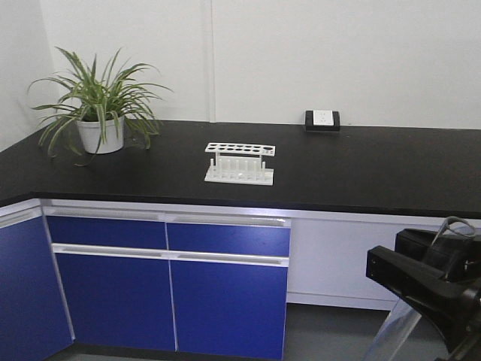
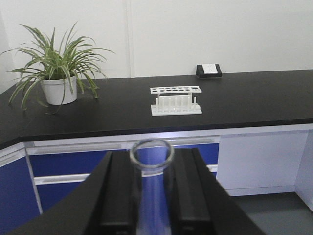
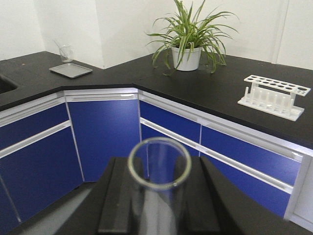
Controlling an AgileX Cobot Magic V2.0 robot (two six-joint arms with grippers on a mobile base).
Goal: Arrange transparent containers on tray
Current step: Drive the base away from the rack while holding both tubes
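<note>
In the left wrist view my left gripper is shut on a slender clear glass test tube, its open round rim poking out just past the black fingers. My right gripper is shut on a wider clear test tube, rim outward. Both are held out over the floor in front of the blue cabinets, short of the counter. The right arm shows at the lower right of the front view, with a clear tube slanting below it. The tray is on the side counter.
A white perforated rack stands mid-counter on the black worktop. A potted plant sits at the left corner and a wall socket box at the back. On the side counter a grey metal pan lies beside a glass beaker.
</note>
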